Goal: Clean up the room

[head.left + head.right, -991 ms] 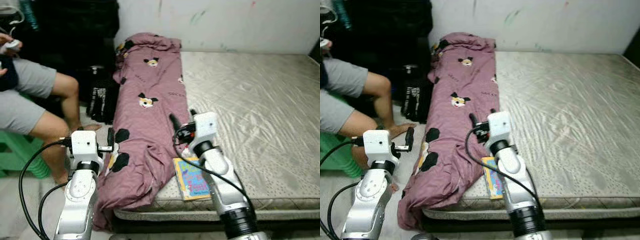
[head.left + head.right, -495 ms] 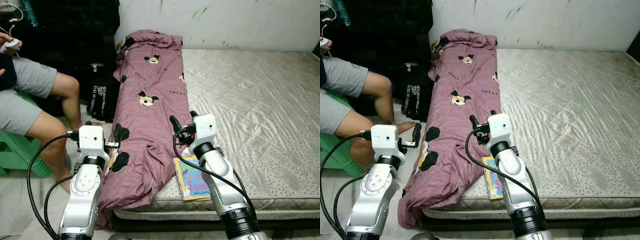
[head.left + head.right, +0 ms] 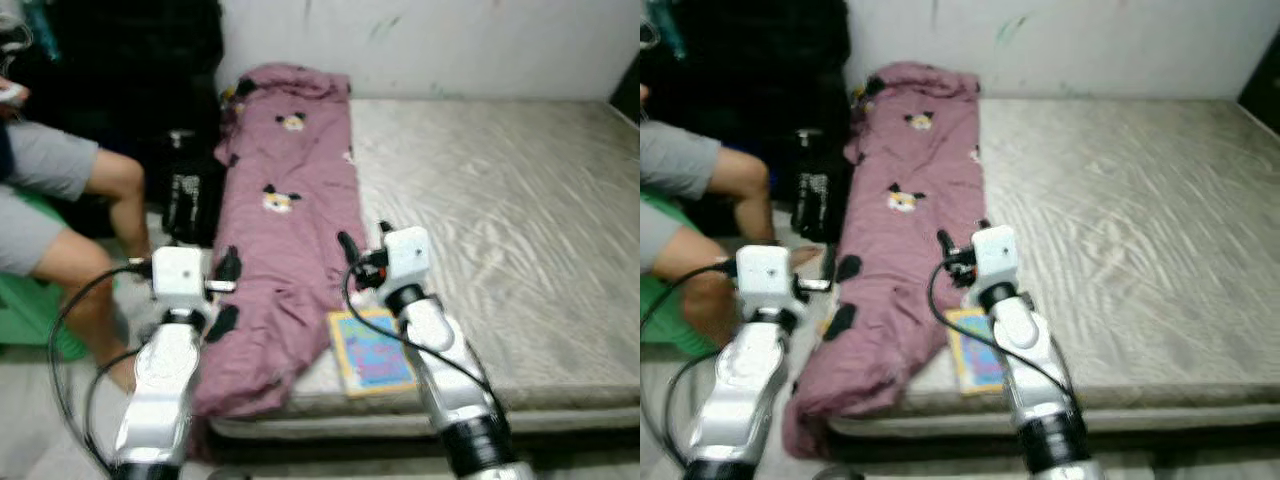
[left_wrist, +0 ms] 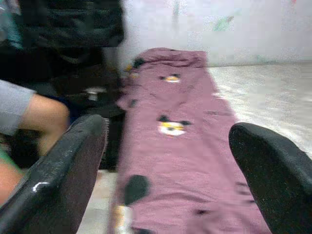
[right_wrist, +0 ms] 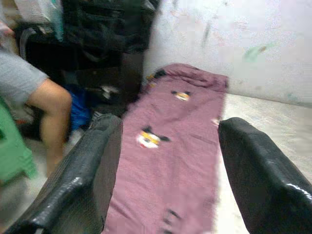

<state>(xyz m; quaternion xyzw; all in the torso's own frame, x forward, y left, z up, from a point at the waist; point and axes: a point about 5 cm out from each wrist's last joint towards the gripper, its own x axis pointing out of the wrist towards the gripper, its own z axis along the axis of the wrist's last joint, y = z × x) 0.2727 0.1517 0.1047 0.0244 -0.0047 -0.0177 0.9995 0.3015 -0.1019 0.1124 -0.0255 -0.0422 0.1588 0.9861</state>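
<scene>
A purple blanket (image 3: 290, 230) printed with cartoon mouse heads lies lengthwise along the left side of the mattress (image 3: 500, 200), and its near end droops over the front corner. A colourful book (image 3: 372, 350) rests flat at the mattress's front edge, just right of the blanket. My left gripper (image 3: 228, 268) is open and empty beside the blanket's hanging left edge; its wrist view looks up the blanket (image 4: 170, 131). My right gripper (image 3: 365, 240) hovers open above the blanket's right border, a little beyond the book, and the blanket (image 5: 165, 146) shows between its fingers.
A person (image 3: 60, 200) in grey shorts sits on a green stool (image 3: 30, 310) at the left, with their legs close to my left arm. A black bag (image 3: 185, 205) stands on the floor between the person and the bed. A white wall (image 3: 450, 45) backs the mattress.
The whole picture has shifted slightly left and gone blurred, so the camera has moved. Both grippers stay open in about the same places, and nothing was taken hold of.
</scene>
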